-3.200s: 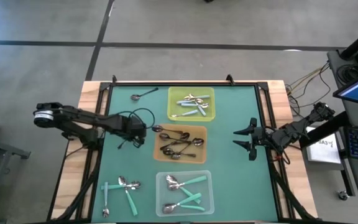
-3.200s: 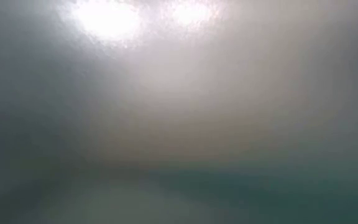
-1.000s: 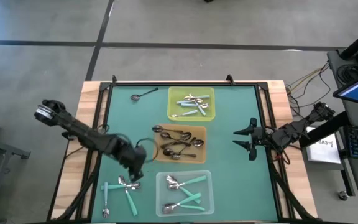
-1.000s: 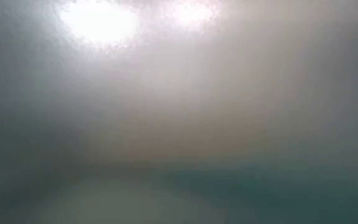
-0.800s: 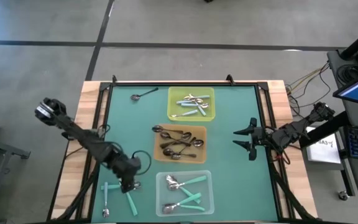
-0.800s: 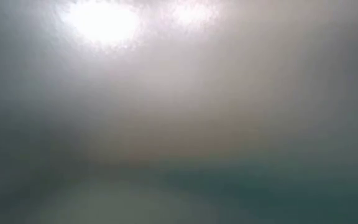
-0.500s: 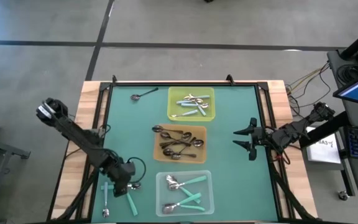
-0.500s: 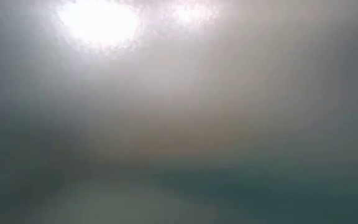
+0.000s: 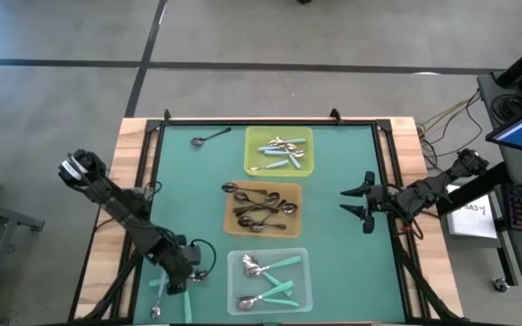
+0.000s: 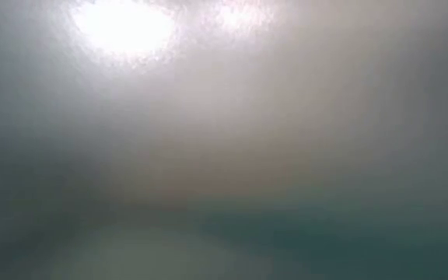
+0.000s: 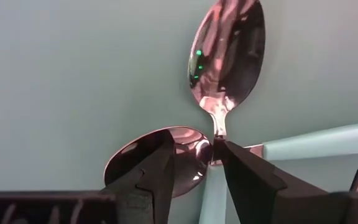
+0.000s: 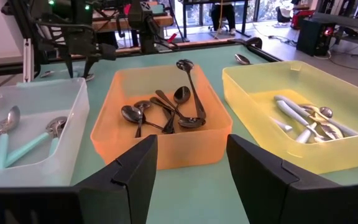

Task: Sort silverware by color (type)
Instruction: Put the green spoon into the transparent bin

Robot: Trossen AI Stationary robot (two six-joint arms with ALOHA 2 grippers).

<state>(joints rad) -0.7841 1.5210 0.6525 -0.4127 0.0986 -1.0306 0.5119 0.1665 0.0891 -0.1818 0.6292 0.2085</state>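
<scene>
Three square trays sat in a row down the middle of the green table (image 9: 333, 181). The yellow tray (image 9: 279, 150), farthest along, held a jumble of pale blue-handled spoons with shiny silver bowls. The orange tray (image 9: 263, 208) in the middle held the dark metal spoons (image 12: 166, 112), a heap of crossed handles and glossy black bowls. The clear tray (image 9: 269, 280), nearest the front edge, carried teal-handled spoons (image 9: 277, 276) with silver bowls.

Loose silverware lay outside them. One dark spoon (image 9: 208, 138) rested alone near the far left corner of the mat. Down at the front left, beside the clear tray, was a small cluster of teal-handled spoons (image 9: 187, 299), and there the left gripper (image 9: 188, 270) was low over them. Its wrist view showed two polished silver bowls (image 11: 227, 53) meeting at their necks, pale teal handles (image 11: 319, 140) running off sideways. The dark fingers (image 11: 247, 177) stood parted, one either side of a spoon's thin neck, clamped on nothing.

The right gripper (image 9: 362, 203) hung over the mat's right side, well apart from the trays, its jaws spread wide and empty. The low view showed only haze.
</scene>
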